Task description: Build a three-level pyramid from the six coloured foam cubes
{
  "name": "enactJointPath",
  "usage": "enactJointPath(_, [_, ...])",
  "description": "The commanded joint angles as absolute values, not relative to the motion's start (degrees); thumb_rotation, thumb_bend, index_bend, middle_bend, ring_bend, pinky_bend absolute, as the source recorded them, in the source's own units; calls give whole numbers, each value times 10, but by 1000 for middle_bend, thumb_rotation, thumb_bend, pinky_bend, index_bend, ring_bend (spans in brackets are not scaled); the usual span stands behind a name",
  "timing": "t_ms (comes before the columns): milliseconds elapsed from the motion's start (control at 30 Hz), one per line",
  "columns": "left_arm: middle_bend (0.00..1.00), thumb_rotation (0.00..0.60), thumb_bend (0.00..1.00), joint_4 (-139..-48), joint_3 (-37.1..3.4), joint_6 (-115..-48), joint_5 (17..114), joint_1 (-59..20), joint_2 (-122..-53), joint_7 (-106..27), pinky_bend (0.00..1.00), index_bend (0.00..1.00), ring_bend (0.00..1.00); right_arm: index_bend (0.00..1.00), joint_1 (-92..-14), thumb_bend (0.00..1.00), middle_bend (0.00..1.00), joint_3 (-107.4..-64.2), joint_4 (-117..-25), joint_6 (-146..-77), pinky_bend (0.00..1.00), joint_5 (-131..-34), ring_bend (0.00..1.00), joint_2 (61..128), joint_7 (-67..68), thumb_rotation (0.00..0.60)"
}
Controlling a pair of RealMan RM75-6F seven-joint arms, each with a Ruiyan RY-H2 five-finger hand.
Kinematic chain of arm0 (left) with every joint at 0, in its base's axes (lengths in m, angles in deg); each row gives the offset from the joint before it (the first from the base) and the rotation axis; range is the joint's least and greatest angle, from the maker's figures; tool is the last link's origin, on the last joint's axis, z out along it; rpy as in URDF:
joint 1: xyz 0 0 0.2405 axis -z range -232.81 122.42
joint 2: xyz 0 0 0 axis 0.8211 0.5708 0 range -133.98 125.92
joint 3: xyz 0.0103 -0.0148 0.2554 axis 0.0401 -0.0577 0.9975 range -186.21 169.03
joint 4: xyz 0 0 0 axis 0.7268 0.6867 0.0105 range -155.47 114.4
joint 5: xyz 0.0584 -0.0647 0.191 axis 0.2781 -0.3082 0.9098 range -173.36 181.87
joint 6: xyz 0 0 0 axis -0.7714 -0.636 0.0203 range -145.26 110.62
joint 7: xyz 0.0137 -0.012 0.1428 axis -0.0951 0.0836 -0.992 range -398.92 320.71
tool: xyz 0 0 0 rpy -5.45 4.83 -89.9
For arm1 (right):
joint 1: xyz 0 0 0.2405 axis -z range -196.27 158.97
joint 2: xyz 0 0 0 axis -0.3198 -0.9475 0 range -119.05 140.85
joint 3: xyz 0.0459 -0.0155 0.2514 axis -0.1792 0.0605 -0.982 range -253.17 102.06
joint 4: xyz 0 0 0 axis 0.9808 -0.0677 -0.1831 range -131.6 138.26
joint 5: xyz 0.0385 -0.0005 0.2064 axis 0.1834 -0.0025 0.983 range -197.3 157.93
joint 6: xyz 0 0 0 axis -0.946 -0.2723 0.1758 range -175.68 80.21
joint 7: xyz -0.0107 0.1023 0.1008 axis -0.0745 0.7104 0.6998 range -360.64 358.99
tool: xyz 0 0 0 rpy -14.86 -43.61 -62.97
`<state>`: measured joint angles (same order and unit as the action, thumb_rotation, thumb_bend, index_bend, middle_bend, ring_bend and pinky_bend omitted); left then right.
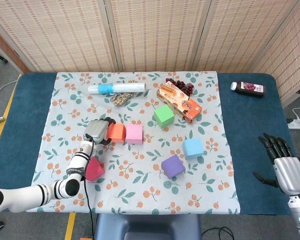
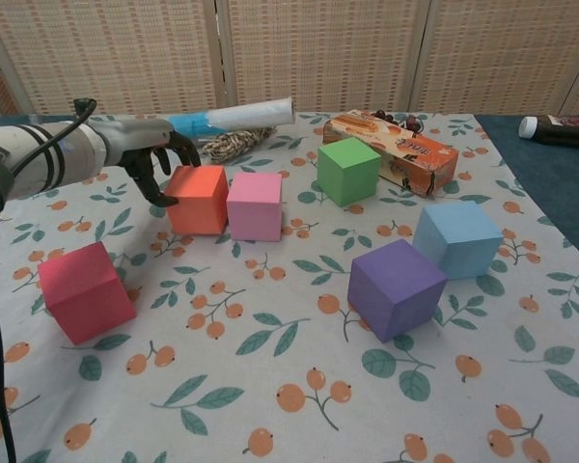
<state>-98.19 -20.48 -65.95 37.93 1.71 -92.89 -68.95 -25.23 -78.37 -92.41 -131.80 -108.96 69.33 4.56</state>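
My left hand (image 1: 96, 131) (image 2: 160, 156) grips the left side of the orange cube (image 1: 116, 132) (image 2: 199, 199), which stands on the cloth flush against the pink cube (image 1: 134, 133) (image 2: 255, 204). The red cube (image 1: 94, 170) (image 2: 85, 290) lies nearer the front left, partly hidden by my left forearm in the head view. Further right are the green cube (image 1: 164, 115) (image 2: 348, 170), the light blue cube (image 1: 193, 148) (image 2: 457, 238) and the purple cube (image 1: 172, 165) (image 2: 397, 287). My right hand (image 1: 285, 167) hangs open at the far right, holding nothing.
An orange snack box (image 1: 180, 102) (image 2: 391, 149) lies behind the green cube with dark grapes (image 1: 182, 86) beside it. A white and blue roll (image 1: 116, 88) (image 2: 232, 116) and a rope bundle (image 1: 121, 98) lie at the back. A dark bottle (image 1: 248, 88) rests at back right.
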Motion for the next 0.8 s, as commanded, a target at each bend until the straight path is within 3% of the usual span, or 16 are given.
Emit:
enactJointPath(33, [107,600,341,-983,-203,-652,368,21,-929,-693,287,233,199,0,-252,0,0,-784,-922,-1319,0,-1090,0,694,48,600])
enactJointPath(167, [0,600,336,-996,-200,-641,369,21,-919,-687,215,80,12,0,-251,0,0,-784,-919,-1320,0,-1090,0,694,53,600])
enactJointPath(300, [0,600,334,-1004,-197,-637,380,19,-910,-678,147,37,0,0,-250,0,0,-783,-916,-1323,0,-1092,0,695,56,600])
enactJointPath(533, [0,600,332,-996,-182,-605,423,20,-896,-661,93,40,0,0,-247,0,0,-782,-913,-1325,0,-1092,0,695,61,600])
enactJointPath(800, [0,600,334,-952,-183,-584,446,28,-918,-631,94,138,0,0,-245,0,0,-782,-911,-1327,0,-1090,0,696,63,600])
